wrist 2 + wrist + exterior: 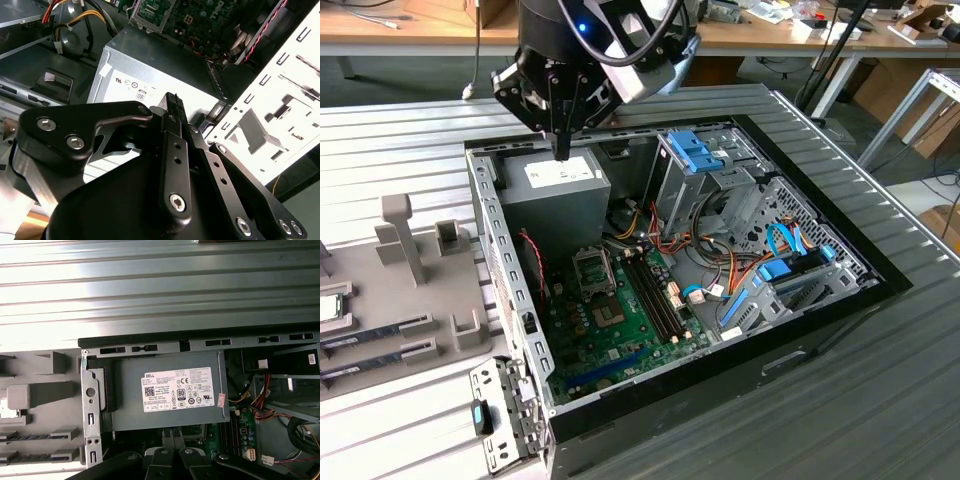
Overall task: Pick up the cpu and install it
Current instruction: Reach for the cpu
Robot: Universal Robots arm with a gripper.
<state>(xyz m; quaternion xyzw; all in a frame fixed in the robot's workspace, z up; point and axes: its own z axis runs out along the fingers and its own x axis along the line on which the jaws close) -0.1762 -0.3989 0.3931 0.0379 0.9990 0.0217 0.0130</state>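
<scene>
Lying flat at the exterior view's far left, the cpu (328, 306) sat on a grey tray (430, 300), its pale top up and partly cut off by the frame edge. Beside it on the tray, two long dark sticks (375, 328) rested in slots, and a grey post (400, 235) stood upright further back. The tray lay on a ribbed metal table (400, 130).

Further right, the open case (485, 215) lay on its side, on top of the table. The pincer (561, 152) hung over the grey supply (555, 200) in the case's back corner, well apart from the cpu. In both wrist views the pincer (172, 97) (173, 432) had its fingers pressed together with nothing between them, tips pointed at the supply's (170, 390) labelled face; whether they touched it could not be told.

Right of the supply, the green board (620, 320) showed an open socket (593, 268). Beyond that stood a metal drive cage (695, 160) with blue tabs, with coloured cables (720, 270) running below it.
</scene>
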